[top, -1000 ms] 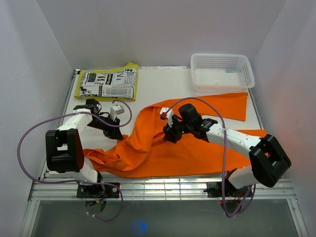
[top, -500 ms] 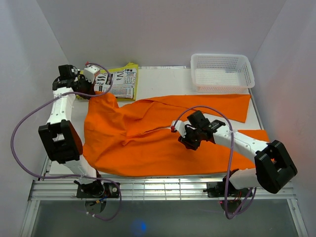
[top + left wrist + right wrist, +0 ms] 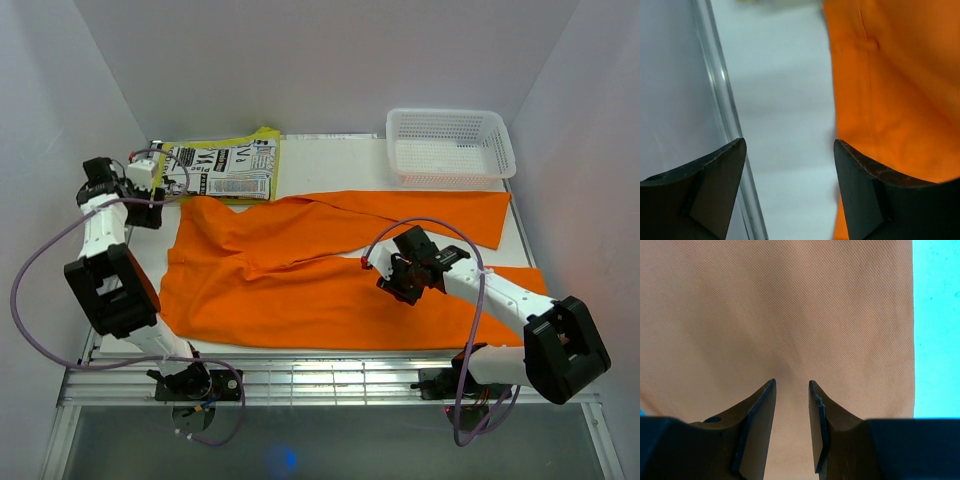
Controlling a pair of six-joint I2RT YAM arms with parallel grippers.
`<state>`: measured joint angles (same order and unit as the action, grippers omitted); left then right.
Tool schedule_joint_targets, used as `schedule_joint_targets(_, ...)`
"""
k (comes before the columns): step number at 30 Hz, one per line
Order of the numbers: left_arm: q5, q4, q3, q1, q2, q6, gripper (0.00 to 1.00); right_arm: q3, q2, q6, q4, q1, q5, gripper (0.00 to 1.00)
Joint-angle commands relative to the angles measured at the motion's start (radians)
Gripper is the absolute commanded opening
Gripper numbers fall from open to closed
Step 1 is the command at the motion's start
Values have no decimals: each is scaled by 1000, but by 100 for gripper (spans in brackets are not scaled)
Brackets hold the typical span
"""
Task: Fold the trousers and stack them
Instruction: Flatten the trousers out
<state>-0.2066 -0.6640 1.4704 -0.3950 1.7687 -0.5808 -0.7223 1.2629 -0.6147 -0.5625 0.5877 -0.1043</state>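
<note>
Camera setup: one overhead view, two close wrist views.
Top camera sits high behind the arm bases, tilted down and forward, taking in the whole table (image 3: 330, 165) to the back wall. Left wrist looks past its fingers (image 3: 710, 180) at table edge and trousers (image 3: 890, 90) edge, close. Right wrist is closer still, frame mostly tan-brown. All three share the trousers.
</note>
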Motion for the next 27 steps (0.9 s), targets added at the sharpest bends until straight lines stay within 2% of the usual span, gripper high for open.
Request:
schedule_joint_targets(1,-163,-149,-181,-36,-168,-75,81,11,9,-10,-16,-11,31,38)
schedule_joint_targets(5,-191,-140,-427,-42,-314,-105,81,15,45,-7,-14,-25,41,38)
schedule_joint_targets(7,-176,-114,-529,-42,-330,-99,81,15,70,-3,-19,-28,44,38)
schedule_joint_targets(11,-93,-36,-666,-62,-354,-105,68,20,95,-13,-42,-32,51,38)
schedule_joint_targets(12,-58,-22,-688,-71,-359,-109,59,20,98,-14,-53,-32,48,38)
schedule_joint_targets(15,4,-9,-736,-120,-344,-135,43,15,108,-16,-72,-34,45,38)
schedule_joint_targets(16,12,-14,-739,-140,-330,-146,32,9,113,-16,-79,-34,40,38)
schedule_joint_targets(19,42,-29,-749,-247,-310,-224,18,-8,127,-11,-108,-34,22,38)
schedule_joint_targets(20,50,-34,-748,-310,-307,-250,6,-26,128,-13,-117,-34,5,38)
schedule_joint_targets(21,58,-37,-748,-341,-304,-304,2,-35,130,-14,-128,-34,-3,38)
schedule_joint_targets(25,41,-104,-678,-470,-287,-396,0,-88,136,-22,-195,-32,-55,38)
schedule_joint_targets(27,6,-158,-627,-478,-282,-410,6,-118,124,-29,-206,-34,-64,38)
